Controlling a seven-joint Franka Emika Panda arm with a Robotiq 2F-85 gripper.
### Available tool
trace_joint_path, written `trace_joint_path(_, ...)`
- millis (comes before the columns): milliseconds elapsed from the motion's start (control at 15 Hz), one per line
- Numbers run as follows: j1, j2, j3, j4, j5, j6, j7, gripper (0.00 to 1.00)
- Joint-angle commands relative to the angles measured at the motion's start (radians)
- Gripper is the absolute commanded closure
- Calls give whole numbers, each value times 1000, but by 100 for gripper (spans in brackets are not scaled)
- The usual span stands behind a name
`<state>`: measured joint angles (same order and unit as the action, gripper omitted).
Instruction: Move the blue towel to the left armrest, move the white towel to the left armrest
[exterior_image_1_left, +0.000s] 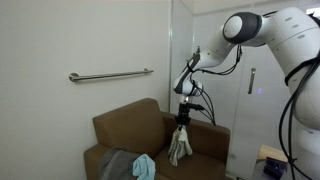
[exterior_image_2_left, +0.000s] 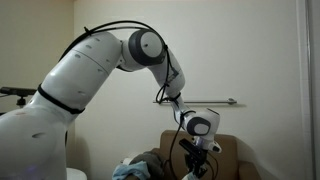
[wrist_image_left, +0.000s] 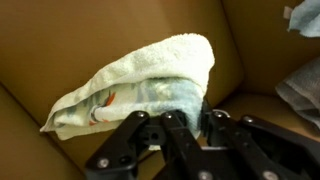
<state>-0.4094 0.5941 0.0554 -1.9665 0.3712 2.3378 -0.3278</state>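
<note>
My gripper (exterior_image_1_left: 183, 122) is shut on a white towel (exterior_image_1_left: 179, 145) and holds it in the air above the brown armchair (exterior_image_1_left: 125, 130); the towel hangs down from the fingers. In the wrist view the white towel (wrist_image_left: 140, 85) is bunched between the fingers (wrist_image_left: 185, 118) over the brown cushion. A blue towel (exterior_image_1_left: 145, 166) lies on the chair's seat, also low in an exterior view (exterior_image_2_left: 128, 171). In that view the gripper (exterior_image_2_left: 197, 168) is in front of the chair (exterior_image_2_left: 232, 155).
A grey cloth (exterior_image_1_left: 118, 165) lies on the seat beside the blue towel. A metal grab bar (exterior_image_1_left: 110, 75) is on the wall above the chair. A glass door (exterior_image_1_left: 250, 90) stands behind the arm. A bit of cloth (wrist_image_left: 303, 15) shows at the wrist view's corner.
</note>
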Motion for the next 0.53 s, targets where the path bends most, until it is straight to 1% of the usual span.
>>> trace_joint_path(0,62,-216,-25,-151,-79,-30,-69,96)
trace_joint_path(133,98,-310,-21,-198,-103,-15,-89,96)
trace_joint_path(267,144,-405,-12,-233,-105,3,-104,96)
trace_joint_path(467,219,-554,-4,-272,-69,34,-113,96)
